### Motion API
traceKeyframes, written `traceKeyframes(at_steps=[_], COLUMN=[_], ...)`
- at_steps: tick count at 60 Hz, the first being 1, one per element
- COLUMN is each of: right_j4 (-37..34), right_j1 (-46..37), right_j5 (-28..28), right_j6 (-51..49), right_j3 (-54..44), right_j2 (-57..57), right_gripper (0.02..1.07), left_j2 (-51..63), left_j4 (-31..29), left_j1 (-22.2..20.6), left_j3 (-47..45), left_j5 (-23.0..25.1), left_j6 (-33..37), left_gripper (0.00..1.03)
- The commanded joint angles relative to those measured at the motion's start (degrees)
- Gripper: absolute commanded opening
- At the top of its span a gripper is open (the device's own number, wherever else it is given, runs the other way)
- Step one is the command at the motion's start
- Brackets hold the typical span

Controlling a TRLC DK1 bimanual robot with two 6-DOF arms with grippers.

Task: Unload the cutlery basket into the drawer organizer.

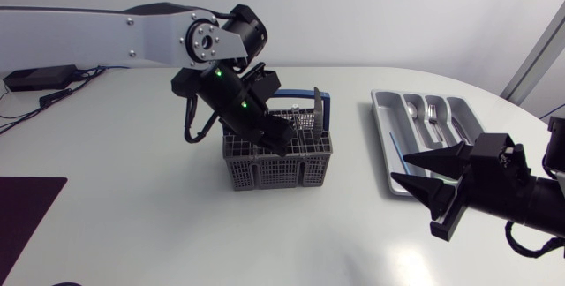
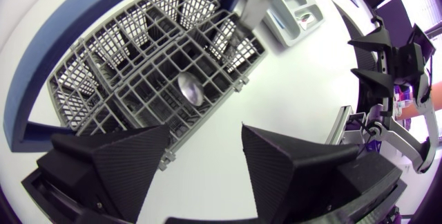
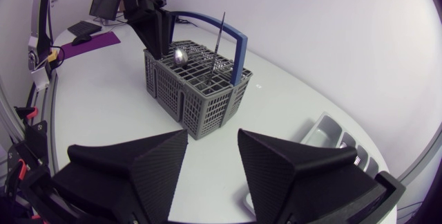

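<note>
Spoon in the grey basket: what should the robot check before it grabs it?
1. Left pincer open and empty: ok.
2. Left pincer over the basket, with the spoon ahead of it: ok.
3. Spoon's bowl pokes up with nothing covering it: ok.
4. Upright utensil stands apart from the spoon: ok.
5. Right pincer open and away from the basket: ok.
6. Free slot in the drawer organizer: cannot tell.
</note>
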Motion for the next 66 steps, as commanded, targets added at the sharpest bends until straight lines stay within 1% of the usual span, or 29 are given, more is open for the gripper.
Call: traceKeyframes(at_steps=[1, 12, 15, 18, 22, 25, 32, 35, 38, 44, 55, 60, 66], right_j4=[0.31, 1.89, 2.15, 4.09, 7.43, 9.97, 13.93, 14.63, 16.92, 19.55, 20.70, 20.70, 20.78], right_j1=[1.05, 4.74, 5.62, 6.50, 7.56, 8.52, 10.72, 11.07, 11.60, 12.30, 13.18, 13.45, 14.32], right_j5=[0.18, 3.78, 4.31, 5.19, 6.77, 7.47, 8.97, 8.97, 8.97, 8.88, 8.97, 10.02, 11.60], right_j6=[1.62, 2.94, 3.29, 4.69, 6.80, 8.12, 10.85, 11.37, 12.43, 14.27, 17.53, 18.67, 18.58], right_j3=[-1.34, -0.99, -0.64, -0.37, -0.20, 0.42, 4.11, 5.87, 7.63, 11.67, 19.93, 22.48, 23.01], right_j2=[-0.75, -0.57, -0.22, 0.74, 2.59, 4.87, 13.05, 16.21, 20.34, 28.08, 41.35, 45.13, 46.71], right_gripper=[0.57, 0.57, 0.58, 0.58, 0.58, 0.58, 0.58, 0.58, 0.58, 0.58, 0.58, 0.57, 0.58], left_j2=[-4.34, -10.49, -12.16, -13.83, -15.07, -17.09, -19.90, -20.25, -20.34, -19.81, -17.79, -17.26, -16.91], left_j4=[-0.53, -0.53, -0.45, -0.36, 0.17, 3.07, 8.87, 10.89, 12.83, 15.64, 19.33, 20.65, 21.88], left_j1=[-1.29, -1.90, -1.73, -0.85, 0.21, 1.08, 1.79, 1.88, 1.88, 2.58, 4.07, 4.69, 5.04], left_j3=[-1.73, -3.84, -5.51, -8.23, -11.40, -15.26, -22.82, -25.28, -27.57, -30.03, -31.35, -31.52, -31.70], left_j5=[0.01, 0.01, -0.07, -0.69, -2.89, -5.61, -9.39, -10.44, -11.15, -11.41, -12.03, -12.03, -12.03], left_j6=[0.53, 2.90, 4.66, 7.21, 10.02, 12.31, 16.79, 18.02, 19.08, 20.04, 21.36, 21.54, 21.80], left_gripper=[0.91, 0.92, 0.92, 0.92, 0.92, 0.92, 0.92, 0.92, 0.92, 0.92, 0.92, 0.92, 0.92])
